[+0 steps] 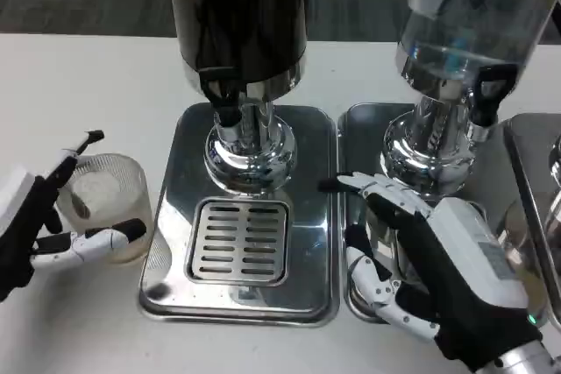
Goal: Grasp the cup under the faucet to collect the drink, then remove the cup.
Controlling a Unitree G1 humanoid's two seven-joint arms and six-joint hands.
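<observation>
A clear plastic cup (107,203) stands on the white table left of the centre drip tray (180,216), away from the faucet. My left hand (35,229) is closing around it, with one finger at its far rim and another along its near side. The dark drink dispenser (238,15) rises over the tray, and its black faucet (223,98) points down toward the slotted grate (238,241), which is bare. My right hand (447,260) hovers over the right-hand tray (359,120), fingers spread and holding nothing that I can see.
A second dispenser with a clear tank (473,15) and its own black faucet (487,94) stands at the right on a chrome base (421,146). The edge of another tray (526,172) shows at far right. Open white table lies at the left and front.
</observation>
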